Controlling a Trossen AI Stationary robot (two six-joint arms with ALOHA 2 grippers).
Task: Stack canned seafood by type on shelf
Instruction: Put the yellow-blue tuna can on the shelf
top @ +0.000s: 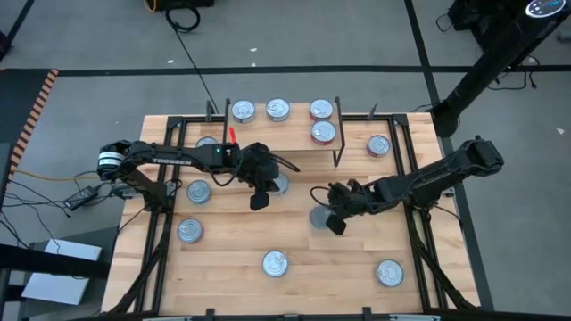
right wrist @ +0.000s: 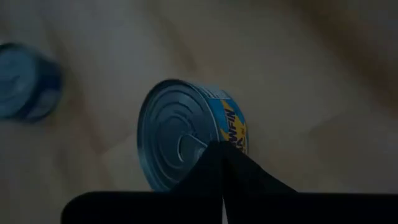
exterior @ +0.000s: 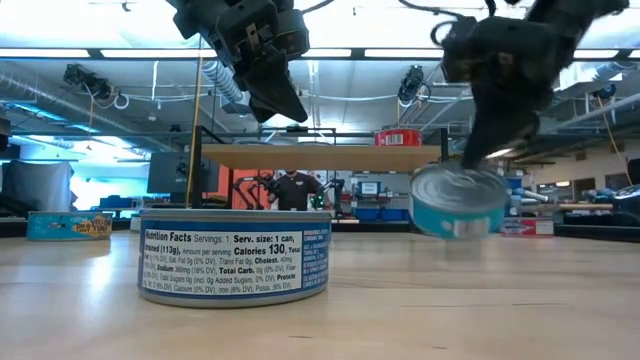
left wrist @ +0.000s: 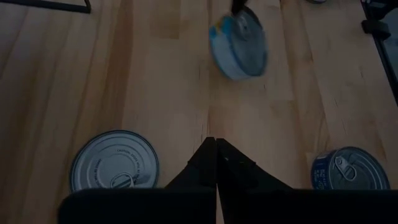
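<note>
A workshop lies behind the table [top: 294,241]. A teal tin [exterior: 459,203] is gripped by the right gripper [exterior: 480,150], lifted in front of the shelf [exterior: 320,156]; it should be kept level. The left gripper [left wrist: 216,152] hovers closed, empty.

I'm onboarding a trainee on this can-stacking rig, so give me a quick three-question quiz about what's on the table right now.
1. True or false: the left gripper holds a can.
2. Which one holds the tilted teal can off the table? A) left gripper B) right gripper
3. How many cans sit on top of the shelf?
Key: 1 false, it is shut and empty; 2 B; 3 four.
</note>
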